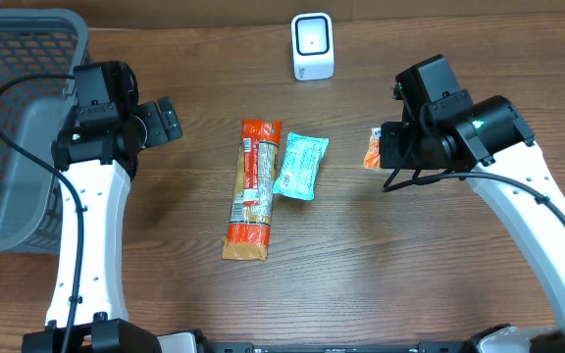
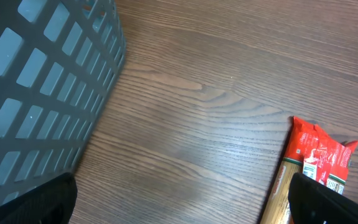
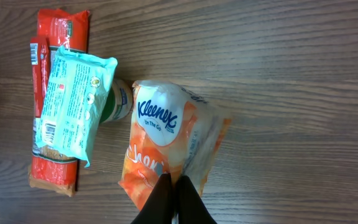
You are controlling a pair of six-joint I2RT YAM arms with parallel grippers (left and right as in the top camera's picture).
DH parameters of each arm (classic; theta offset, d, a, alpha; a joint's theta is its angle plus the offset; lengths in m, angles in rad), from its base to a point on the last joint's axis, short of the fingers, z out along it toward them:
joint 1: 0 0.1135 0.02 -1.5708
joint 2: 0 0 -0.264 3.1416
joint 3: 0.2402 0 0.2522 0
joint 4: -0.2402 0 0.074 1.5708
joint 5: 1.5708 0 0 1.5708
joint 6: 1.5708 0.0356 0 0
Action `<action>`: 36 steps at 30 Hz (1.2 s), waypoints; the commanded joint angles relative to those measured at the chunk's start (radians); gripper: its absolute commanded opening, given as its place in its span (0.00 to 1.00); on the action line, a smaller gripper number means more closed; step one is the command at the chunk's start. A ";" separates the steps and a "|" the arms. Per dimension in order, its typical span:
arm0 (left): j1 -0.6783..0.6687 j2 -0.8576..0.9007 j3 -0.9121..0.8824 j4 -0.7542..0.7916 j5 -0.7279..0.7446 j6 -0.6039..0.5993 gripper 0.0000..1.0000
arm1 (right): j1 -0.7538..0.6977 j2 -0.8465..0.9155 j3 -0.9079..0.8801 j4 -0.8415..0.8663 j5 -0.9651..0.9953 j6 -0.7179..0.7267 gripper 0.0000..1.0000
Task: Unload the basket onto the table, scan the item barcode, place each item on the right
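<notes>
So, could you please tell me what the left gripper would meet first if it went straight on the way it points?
Probably the bare table, between the basket and the red pasta packet, though depth is hard to judge.

Overhead: straight down, whole table (image 1: 410, 275). Wrist views: close, downward; all share red packet (image 1: 252, 191).

The wooden table (image 1: 381, 265) carried a long red packet (image 1: 253, 191) lying lengthwise near its middle. A teal packet (image 1: 298, 167) lay against that packet's right edge, lapping slightly over it. A white scanner (image 1: 313, 46) stood beyond it, and a gray mesh basket (image 1: 8, 98) sat well to its left.
</notes>
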 commanded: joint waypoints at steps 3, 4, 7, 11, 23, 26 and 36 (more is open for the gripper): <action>0.003 0.010 0.010 0.004 -0.005 0.019 1.00 | 0.003 -0.009 -0.005 0.014 0.010 0.011 0.04; 0.003 0.010 0.010 0.004 -0.005 0.019 1.00 | 0.003 -0.009 -0.005 0.014 0.010 0.011 0.04; 0.003 0.010 0.010 0.004 -0.005 0.019 1.00 | 0.003 -0.009 -0.005 0.016 0.014 0.011 0.04; 0.003 0.010 0.010 0.004 -0.005 0.019 1.00 | 0.003 -0.009 -0.005 0.024 0.025 0.011 0.04; 0.003 0.010 0.010 0.004 -0.005 0.019 1.00 | 0.001 -0.007 0.002 0.140 0.024 0.011 0.03; 0.003 0.010 0.010 0.004 -0.005 0.019 1.00 | -0.006 0.010 0.033 0.132 0.024 0.011 0.03; 0.003 0.010 0.010 0.004 -0.005 0.019 1.00 | -0.033 0.324 0.599 -0.187 0.039 -0.063 0.03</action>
